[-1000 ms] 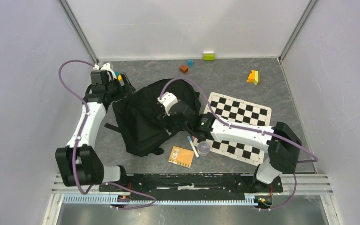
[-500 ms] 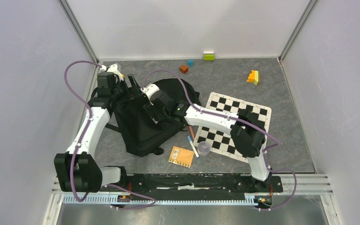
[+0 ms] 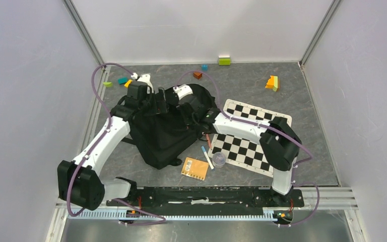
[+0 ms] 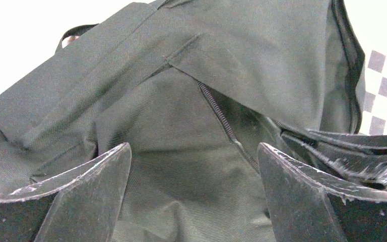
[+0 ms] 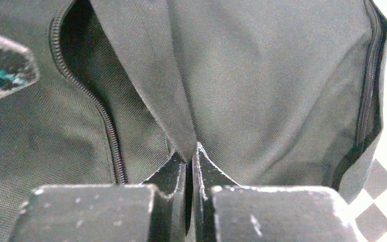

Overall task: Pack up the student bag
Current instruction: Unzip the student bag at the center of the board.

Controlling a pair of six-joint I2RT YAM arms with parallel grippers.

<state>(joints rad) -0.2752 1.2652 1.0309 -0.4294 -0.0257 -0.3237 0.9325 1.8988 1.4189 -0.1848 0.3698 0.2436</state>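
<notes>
The student bag [image 3: 161, 136], a large black fabric backpack, lies in the middle of the table. My left gripper [image 3: 162, 103] hovers over its upper part, open. In the left wrist view the left gripper [image 4: 194, 151] spans bare bag fabric [image 4: 262, 65] beside a zipper [image 4: 221, 116], holding nothing. My right gripper [image 3: 180, 108] is just to its right on the bag. In the right wrist view the right gripper [image 5: 191, 151] is shut on a fold of the bag's flap [image 5: 171, 96], next to an open zipper [image 5: 106, 126].
A black-and-white checkered board [image 3: 254, 133] lies right of the bag. An orange card [image 3: 195, 168], a pen [image 3: 207, 157] and a small clear cup [image 3: 219, 160] sit near the front. Coloured blocks [image 3: 224, 61] [image 3: 272, 82] [image 3: 123, 80] lie along the back.
My right gripper moved toward the back over the bag and shut on the flap fold. My left arm swung right over the bag, uncovering blocks at the back left.
</notes>
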